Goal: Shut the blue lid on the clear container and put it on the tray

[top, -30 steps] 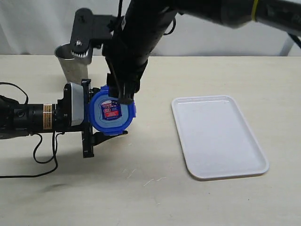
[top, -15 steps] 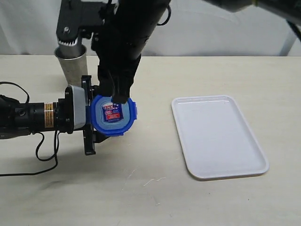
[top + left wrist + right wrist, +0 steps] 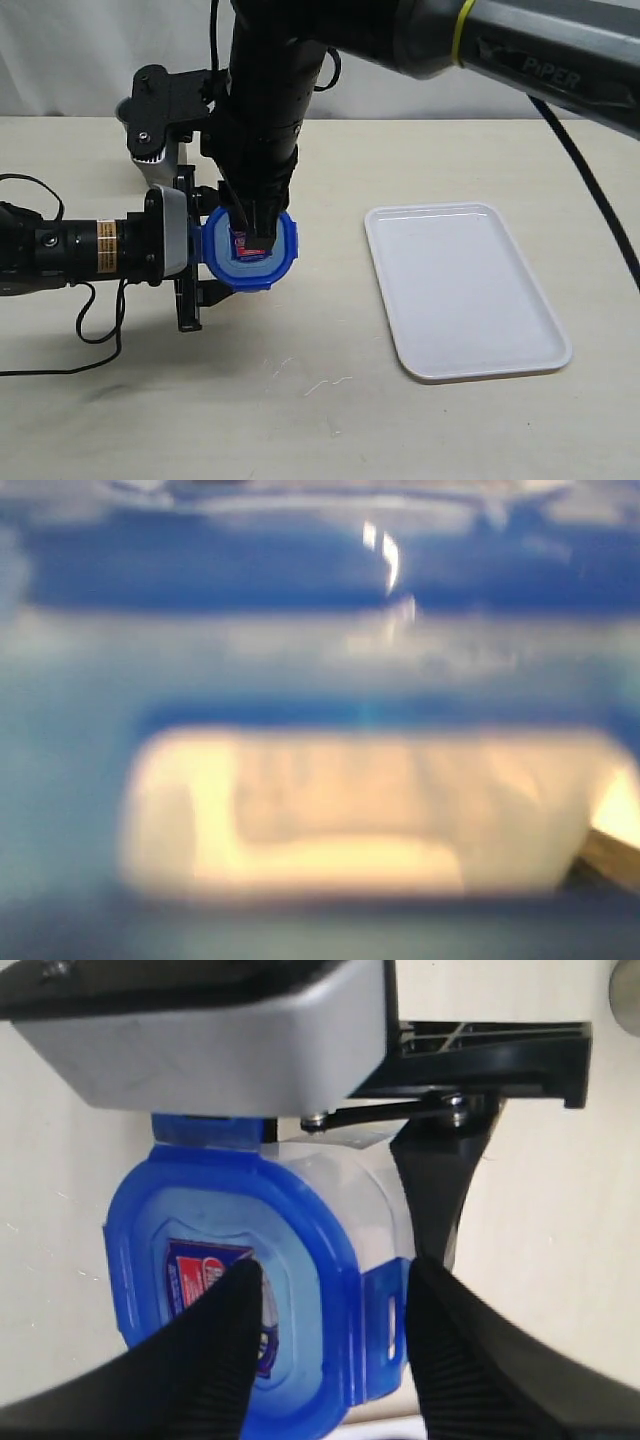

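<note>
Blue plastic fills the left wrist view, too blurred to read. The blue lid (image 3: 272, 266) sits on the mouth of the clear container (image 3: 350, 1175), which the left tool (image 3: 213, 244) clamps sideways above the tabletop (image 3: 330, 400). The right tool (image 3: 255, 238) reaches down from above, its fingers (image 3: 215, 1345) spread astride the lid's rim and one flap; I cannot tell whether they press it. The white tray (image 3: 545, 345) lies well apart to the right

"PiPER" stands in grey letters on the right arm (image 3: 555, 68), far right; the sticker (image 3: 205, 1272) on the blue lid (image 3: 310, 1245) is too blurred to read.
</note>
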### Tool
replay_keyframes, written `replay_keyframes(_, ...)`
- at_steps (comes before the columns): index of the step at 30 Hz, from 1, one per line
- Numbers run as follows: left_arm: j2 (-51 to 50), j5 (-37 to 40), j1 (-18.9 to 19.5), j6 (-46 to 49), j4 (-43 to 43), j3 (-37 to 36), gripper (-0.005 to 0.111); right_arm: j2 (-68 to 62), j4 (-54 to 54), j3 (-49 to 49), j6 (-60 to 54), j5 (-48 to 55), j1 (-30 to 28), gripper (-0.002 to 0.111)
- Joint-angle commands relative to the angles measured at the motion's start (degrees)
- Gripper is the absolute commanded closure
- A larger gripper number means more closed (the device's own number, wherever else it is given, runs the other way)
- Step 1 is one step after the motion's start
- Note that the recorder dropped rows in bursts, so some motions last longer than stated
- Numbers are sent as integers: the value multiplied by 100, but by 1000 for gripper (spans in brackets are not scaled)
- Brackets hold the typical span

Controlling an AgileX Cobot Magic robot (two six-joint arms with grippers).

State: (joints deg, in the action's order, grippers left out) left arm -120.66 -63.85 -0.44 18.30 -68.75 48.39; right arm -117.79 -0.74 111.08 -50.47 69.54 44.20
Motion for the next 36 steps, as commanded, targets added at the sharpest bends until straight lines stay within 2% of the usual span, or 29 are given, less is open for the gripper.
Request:
replay_keyframes(1,54,-611,-23,-193,47,38,107,18,12,10,-66,42,-14,65)
replay_keyframes(5,54,-611,-23,-206,47,38,107,101,230,10,-66,42,-14,65)
replay_keyframes(10,54,-611,-23,-331,47,38,107,53,471,-1,27,42,-14,76)
replay_keyframes(20,134,-611,-23,-476,47,38,107,-131,118,-1,687,42,-55,76)
replay_keyframes(36,135,-611,-23,-293,94,38,107,-150,969,-899,374,42,-103,78)
